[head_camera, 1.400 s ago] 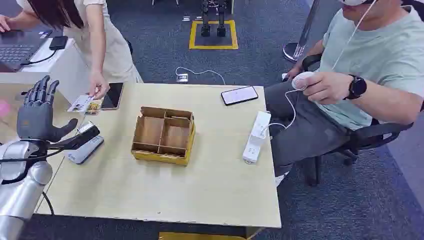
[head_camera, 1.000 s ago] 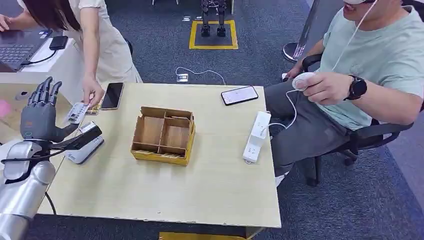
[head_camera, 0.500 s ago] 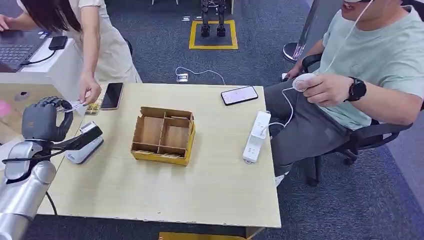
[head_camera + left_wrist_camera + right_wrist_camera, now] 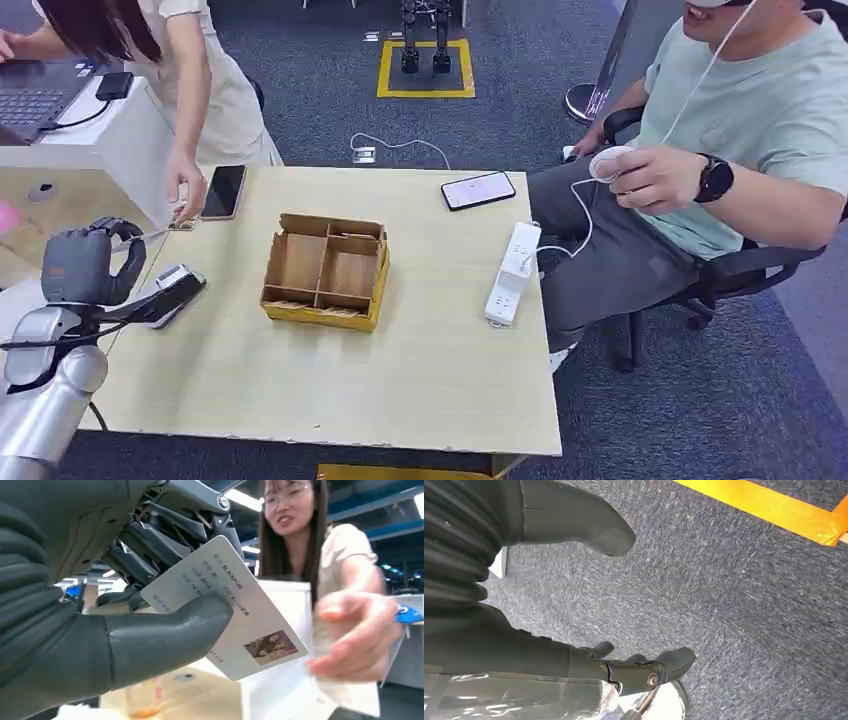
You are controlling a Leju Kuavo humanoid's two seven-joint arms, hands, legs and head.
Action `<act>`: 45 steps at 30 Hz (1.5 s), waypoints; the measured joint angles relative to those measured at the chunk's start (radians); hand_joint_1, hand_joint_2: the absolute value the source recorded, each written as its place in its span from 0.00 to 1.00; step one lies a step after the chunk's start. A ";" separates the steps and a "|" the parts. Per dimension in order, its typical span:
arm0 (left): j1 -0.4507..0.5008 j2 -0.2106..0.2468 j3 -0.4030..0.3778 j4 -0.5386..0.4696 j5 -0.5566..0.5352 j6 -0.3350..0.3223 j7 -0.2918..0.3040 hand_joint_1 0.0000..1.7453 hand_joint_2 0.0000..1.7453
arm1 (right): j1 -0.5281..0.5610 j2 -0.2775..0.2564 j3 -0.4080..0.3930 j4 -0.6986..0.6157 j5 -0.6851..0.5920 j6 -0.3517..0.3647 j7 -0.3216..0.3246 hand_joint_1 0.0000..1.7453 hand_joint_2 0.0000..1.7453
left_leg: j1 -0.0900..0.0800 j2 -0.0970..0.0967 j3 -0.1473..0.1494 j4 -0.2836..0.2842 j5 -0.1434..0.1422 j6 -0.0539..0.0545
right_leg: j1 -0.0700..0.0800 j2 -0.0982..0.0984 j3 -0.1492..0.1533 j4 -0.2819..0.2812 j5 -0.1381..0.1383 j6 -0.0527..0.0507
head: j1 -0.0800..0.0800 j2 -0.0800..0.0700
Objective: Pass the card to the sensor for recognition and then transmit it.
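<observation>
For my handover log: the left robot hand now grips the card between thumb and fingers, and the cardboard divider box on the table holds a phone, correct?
Not quite. The left robot hand does grip the card, but the head view shows the cardboard divider box with bare compartments; the phones lie on the table itself.

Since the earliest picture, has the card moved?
Yes. It left the woman's hand and is now pinched in the left hand, above the sensor; card.
</observation>
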 joint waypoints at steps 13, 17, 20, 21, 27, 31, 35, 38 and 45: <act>0.028 0.016 0.013 -0.017 0.002 0.022 -0.077 1.00 1.00 | -0.001 0.000 -0.015 0.000 0.012 0.000 -0.009 0.00 1.00 | 0.000 -0.001 0.000 0.000 0.001 0.000 | 0.000 -0.002 0.001 0.000 0.000 0.000 | 0.000 0.000; 0.033 0.020 0.017 -0.018 0.002 0.023 -0.077 1.00 1.00 | -0.001 0.000 -0.020 0.000 0.015 0.000 -0.009 0.00 1.00 | 0.000 -0.002 0.000 0.000 0.001 0.000 | 0.000 -0.002 0.001 0.000 0.000 0.000 | 0.000 0.000; 0.035 0.021 0.018 -0.018 0.002 0.023 -0.077 1.00 1.00 | -0.001 0.000 -0.021 0.000 0.015 0.000 -0.009 0.00 1.00 | 0.000 -0.002 0.000 0.000 0.001 0.000 | 0.000 -0.002 0.001 0.000 0.000 0.000 | 0.000 0.000; 0.035 0.021 0.018 -0.018 0.002 0.023 -0.077 1.00 1.00 | -0.001 0.000 -0.022 0.000 0.015 0.000 -0.009 0.00 1.00 | 0.000 -0.002 0.000 0.000 0.001 0.000 | 0.000 -0.002 0.001 0.000 0.000 0.000 | 0.000 0.000; 0.035 0.021 0.018 -0.027 0.017 0.024 -0.080 1.00 1.00 | -0.001 0.000 -0.023 0.000 0.018 0.001 -0.006 0.00 1.00 | 0.000 -0.001 0.000 0.000 0.001 0.000 | 0.000 -0.002 0.001 0.000 0.000 0.000 | 0.000 0.000; 0.020 0.008 0.019 -0.026 0.037 0.026 -0.089 1.00 1.00 | -0.002 0.000 -0.026 0.000 0.023 0.001 -0.005 0.00 1.00 | 0.000 -0.002 0.000 0.000 0.001 0.000 | 0.000 -0.002 0.001 0.000 0.000 0.000 | 0.000 0.000; -0.011 -0.015 0.018 -0.007 0.005 0.057 -0.070 1.00 1.00 | -0.004 0.000 -0.027 0.000 0.030 0.002 -0.006 0.00 1.00 | 0.000 -0.002 0.000 0.000 0.001 0.000 | 0.000 -0.002 0.001 0.000 0.000 0.000 | 0.000 0.000; -0.059 -0.033 0.018 0.046 -0.049 0.090 -0.037 1.00 1.00 | -0.005 0.001 -0.031 0.000 0.033 0.002 -0.003 0.00 1.00 | 0.000 -0.002 0.000 0.000 0.001 0.000 | 0.000 -0.003 0.001 0.000 0.000 0.000 | 0.000 0.000; -0.113 -0.066 0.018 0.178 -0.137 0.195 -0.008 1.00 1.00 | -0.007 0.002 -0.046 0.000 0.044 0.001 0.000 0.00 1.00 | 0.000 -0.001 0.000 0.000 0.001 0.000 | 0.000 -0.001 0.001 0.000 0.001 0.000 | 0.000 0.000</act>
